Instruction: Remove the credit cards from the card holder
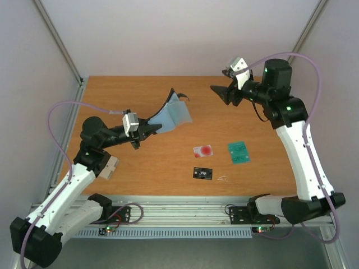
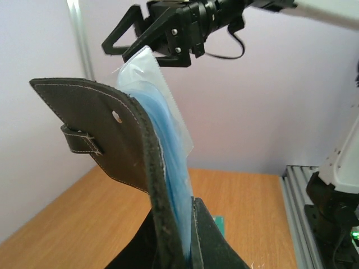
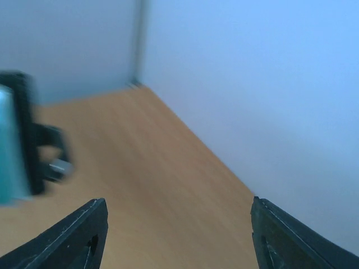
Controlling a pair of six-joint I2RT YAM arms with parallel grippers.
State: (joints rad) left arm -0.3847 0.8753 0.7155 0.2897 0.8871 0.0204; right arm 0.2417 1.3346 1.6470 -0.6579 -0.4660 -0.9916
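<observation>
My left gripper [image 1: 147,132] is shut on the card holder [image 1: 173,111], a black folding wallet held up open above the table, its pale blue sleeves fanned out. In the left wrist view the black flap [image 2: 106,134] and the blue sleeves [image 2: 164,140] rise from my gripper [image 2: 185,255]. My right gripper [image 1: 220,93] is open and empty, in the air just right of the holder's top; it also shows in the left wrist view [image 2: 134,42]. Three credit cards lie on the table: whitish with a red spot [image 1: 203,150], black [image 1: 203,174], teal-green [image 1: 239,151].
The right wrist view shows my open gripper [image 3: 179,241] over bare wooden table [image 3: 151,185], the holder blurred at the left edge [image 3: 19,140], and pale walls close behind. A metal rail [image 1: 185,202] runs along the table's near edge.
</observation>
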